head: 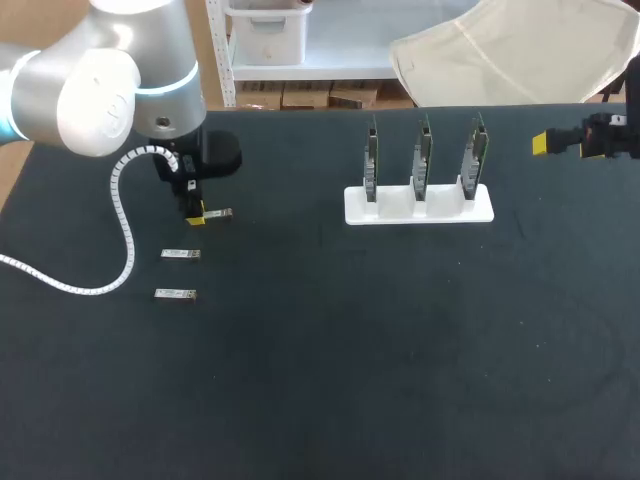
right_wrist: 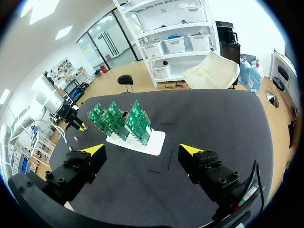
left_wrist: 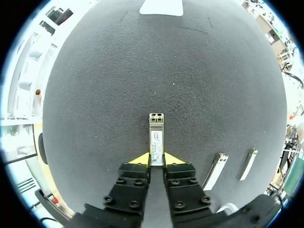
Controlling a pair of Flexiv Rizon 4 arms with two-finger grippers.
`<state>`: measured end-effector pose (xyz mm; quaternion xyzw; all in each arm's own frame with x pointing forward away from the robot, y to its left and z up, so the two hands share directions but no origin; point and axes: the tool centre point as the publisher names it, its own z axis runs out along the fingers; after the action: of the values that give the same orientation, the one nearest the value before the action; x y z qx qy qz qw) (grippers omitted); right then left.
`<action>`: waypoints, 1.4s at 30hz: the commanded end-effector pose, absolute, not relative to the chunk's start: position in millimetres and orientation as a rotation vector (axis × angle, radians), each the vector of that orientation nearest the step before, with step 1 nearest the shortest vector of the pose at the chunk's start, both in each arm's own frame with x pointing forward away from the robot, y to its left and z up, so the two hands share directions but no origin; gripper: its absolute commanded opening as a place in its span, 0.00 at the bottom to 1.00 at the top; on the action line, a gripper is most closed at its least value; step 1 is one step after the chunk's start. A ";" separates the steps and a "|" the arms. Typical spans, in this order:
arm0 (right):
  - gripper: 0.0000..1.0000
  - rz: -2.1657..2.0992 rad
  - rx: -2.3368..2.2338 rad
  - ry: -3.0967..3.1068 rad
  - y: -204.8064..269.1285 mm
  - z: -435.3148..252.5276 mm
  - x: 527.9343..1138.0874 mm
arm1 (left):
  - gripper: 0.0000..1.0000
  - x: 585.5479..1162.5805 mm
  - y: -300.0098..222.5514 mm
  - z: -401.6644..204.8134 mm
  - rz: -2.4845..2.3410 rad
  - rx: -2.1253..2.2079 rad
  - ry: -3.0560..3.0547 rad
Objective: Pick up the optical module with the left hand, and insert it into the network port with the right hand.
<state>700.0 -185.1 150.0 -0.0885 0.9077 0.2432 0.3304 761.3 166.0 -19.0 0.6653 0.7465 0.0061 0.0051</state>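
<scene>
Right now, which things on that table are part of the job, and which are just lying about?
Part of the job:
- optical module, held in the left arm's shut jaws
- right arm, jaws open and empty
- three green boards upright in the white stand

Just lying about:
- two more modules, flat on the table beside the held one

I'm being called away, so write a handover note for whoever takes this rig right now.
Left gripper: shut on the optical module, low at the table; lift not evident.
Right gripper: open, empty, off beyond the white rack with three circuit boards.
A spare module and a second spare module lie on the table near the left gripper.
Done: grasp. Left: lift, pass to right gripper, insert into a board's network port.
</scene>
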 end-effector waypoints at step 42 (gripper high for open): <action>1.00 0.636 -0.231 2.374 -185.1 150.0 700.0 | 0.00 760.3 117.9 141.1 -0.376 1.627 1.999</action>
<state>700.0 -185.0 150.0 -0.0885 0.9077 0.2432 0.3304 763.6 120.9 140.7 0.6012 0.7475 -0.1316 0.2501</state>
